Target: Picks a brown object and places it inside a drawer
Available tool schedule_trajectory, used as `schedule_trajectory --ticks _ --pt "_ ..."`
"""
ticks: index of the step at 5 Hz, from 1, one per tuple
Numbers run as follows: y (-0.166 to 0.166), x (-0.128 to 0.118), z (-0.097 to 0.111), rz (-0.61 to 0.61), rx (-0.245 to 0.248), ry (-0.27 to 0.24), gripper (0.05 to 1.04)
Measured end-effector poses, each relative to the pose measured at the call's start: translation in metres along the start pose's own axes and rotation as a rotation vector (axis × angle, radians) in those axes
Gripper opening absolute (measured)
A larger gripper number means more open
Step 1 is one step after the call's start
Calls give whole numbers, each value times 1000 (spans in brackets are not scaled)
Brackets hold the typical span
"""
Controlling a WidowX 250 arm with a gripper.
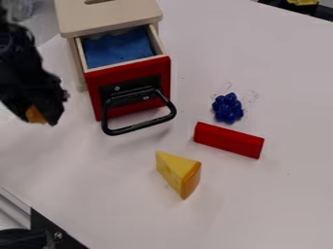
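The black hand is seen at the left side of the view, to the left of the drawer, and is closed on a brown object. Only a small, orange-brown part of the object is exposed at the fingertips; the rest is hidden by the hand. The object is held outside the drawer.

The drawer is pulled out from a pale wooden box, in whose top a slot is cut. Its front is painted red and is fitted with a black looped handle; its floor is covered in blue.

On the pale tabletop, a yellow cheese wedge is placed nearest the camera, in front of the handle. To the right, a red block is laid at a slant, and a dark blue berry-like cluster is set just behind it.
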State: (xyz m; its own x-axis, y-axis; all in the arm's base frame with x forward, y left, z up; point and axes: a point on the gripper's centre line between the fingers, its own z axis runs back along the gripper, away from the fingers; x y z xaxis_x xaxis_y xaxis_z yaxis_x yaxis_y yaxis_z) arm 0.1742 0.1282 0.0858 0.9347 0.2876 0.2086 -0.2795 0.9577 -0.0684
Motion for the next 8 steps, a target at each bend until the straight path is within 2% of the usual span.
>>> schedule_trajectory --ticks 1,3,4,6,8 --pt "-26 31 16 -50 -44 -44 542" --pt "-43 82 13 -68 -61 -36 542" --pt "-43 98 2 -69 -72 -8 542" --pt "-50 104 -19 -109 -60 20 542" --pt "-55 102 -28 -174 -16 16 542"
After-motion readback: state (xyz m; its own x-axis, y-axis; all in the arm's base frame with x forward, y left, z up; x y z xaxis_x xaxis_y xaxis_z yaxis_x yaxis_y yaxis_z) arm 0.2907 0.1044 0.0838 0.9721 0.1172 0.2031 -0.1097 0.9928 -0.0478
